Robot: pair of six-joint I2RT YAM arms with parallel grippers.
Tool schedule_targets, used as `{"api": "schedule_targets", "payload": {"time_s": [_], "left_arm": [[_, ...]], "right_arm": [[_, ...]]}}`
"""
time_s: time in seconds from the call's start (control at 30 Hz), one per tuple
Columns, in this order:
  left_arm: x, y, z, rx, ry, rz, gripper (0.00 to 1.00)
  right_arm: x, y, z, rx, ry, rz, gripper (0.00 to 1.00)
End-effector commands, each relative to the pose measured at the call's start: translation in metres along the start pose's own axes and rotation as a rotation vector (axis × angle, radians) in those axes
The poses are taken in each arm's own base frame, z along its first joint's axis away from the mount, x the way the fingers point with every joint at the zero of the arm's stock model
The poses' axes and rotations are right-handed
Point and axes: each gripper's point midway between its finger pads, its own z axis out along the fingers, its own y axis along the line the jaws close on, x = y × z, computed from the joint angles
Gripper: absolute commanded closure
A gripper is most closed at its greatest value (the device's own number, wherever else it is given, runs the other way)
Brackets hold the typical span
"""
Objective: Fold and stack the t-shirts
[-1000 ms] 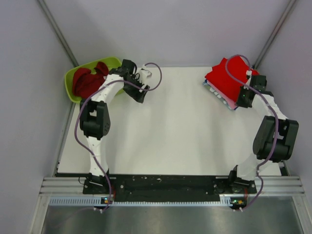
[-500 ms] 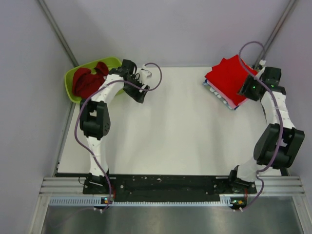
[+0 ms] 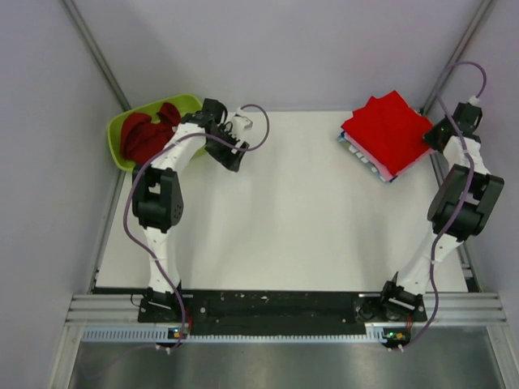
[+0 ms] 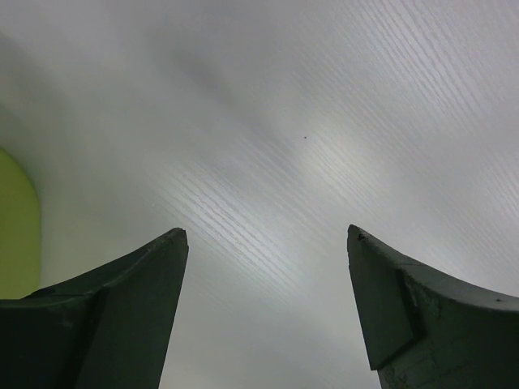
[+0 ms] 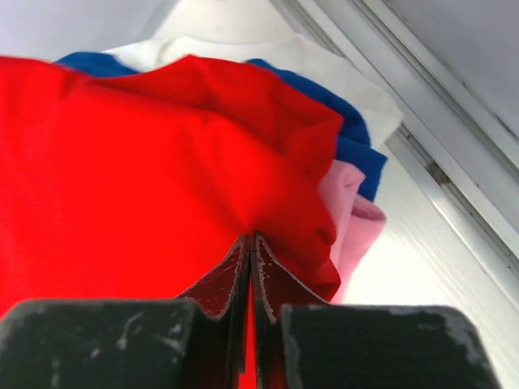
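Note:
A bright red t-shirt (image 3: 388,132) lies on top of a stack at the table's back right, with pink and blue tees (image 3: 365,160) showing under its edge. My right gripper (image 3: 436,138) is at the stack's right edge. In the right wrist view its jaws (image 5: 250,237) are shut on a pucker of the bright red t-shirt (image 5: 122,178), with the pink tee (image 5: 350,203) and blue tee (image 5: 357,146) beyond. A darker red t-shirt (image 3: 146,136) lies crumpled in the tub. My left gripper (image 3: 232,154) is open and empty (image 4: 268,235) over bare table.
The lime-green tub (image 3: 185,104) stands at the back left corner, and its wall shows in the left wrist view (image 4: 16,227). A metal frame rail (image 5: 454,186) runs just right of the stack. Grey walls enclose the white table (image 3: 292,219).
My right gripper has moved right and toward the back, off the stack's top to its right edge, drawing the bright red t-shirt out wider. The left arm has not moved.

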Motion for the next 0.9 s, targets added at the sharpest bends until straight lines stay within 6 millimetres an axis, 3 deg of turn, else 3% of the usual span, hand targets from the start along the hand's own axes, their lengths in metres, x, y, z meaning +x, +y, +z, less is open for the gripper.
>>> {"api": "schedule_targets", "payload": {"time_s": [0.0, 0.1, 0.17, 0.3, 0.4, 0.47, 0.5, 0.57, 0.63, 0.73, 0.87], "left_arm": [[-0.014, -0.001, -0.028, -0.024, -0.059, 0.020, 0.16], [-0.010, -0.001, -0.029, -0.028, -0.047, 0.025, 0.16], [-0.008, 0.000, -0.031, -0.036, -0.043, 0.032, 0.16], [-0.005, 0.002, -0.035, -0.055, -0.033, 0.040, 0.16], [-0.005, 0.003, -0.040, -0.073, -0.036, 0.036, 0.16], [-0.004, 0.003, -0.045, -0.087, -0.041, 0.025, 0.16], [-0.005, 0.004, -0.048, -0.096, -0.052, 0.020, 0.16], [-0.004, 0.004, -0.055, -0.120, -0.074, 0.006, 0.16], [-0.004, 0.005, -0.064, -0.148, -0.099, -0.008, 0.15], [-0.006, 0.009, -0.082, -0.213, -0.142, -0.026, 0.14], [-0.004, 0.011, -0.110, -0.289, -0.208, -0.064, 0.13]], "right_arm": [[-0.036, -0.019, 0.009, 0.123, -0.150, 0.132, 1.00], [-0.039, -0.038, 0.005, 0.206, -0.193, 0.169, 1.00], [-0.047, -0.038, -0.001, 0.214, -0.222, 0.162, 1.00], [-0.071, -0.014, -0.015, 0.136, -0.246, 0.071, 1.00], [-0.095, 0.002, -0.049, 0.129, -0.310, -0.012, 1.00], [-0.101, 0.013, -0.073, 0.102, -0.333, -0.069, 0.97], [-0.099, 0.021, -0.083, 0.081, -0.333, -0.104, 0.93], [-0.088, 0.040, -0.102, 0.022, -0.320, -0.174, 0.73], [-0.067, 0.063, -0.119, -0.055, -0.279, -0.248, 0.46], [-0.035, 0.080, -0.140, -0.122, -0.229, -0.287, 0.01], [0.004, 0.082, -0.169, -0.186, -0.209, -0.271, 0.01]]}}
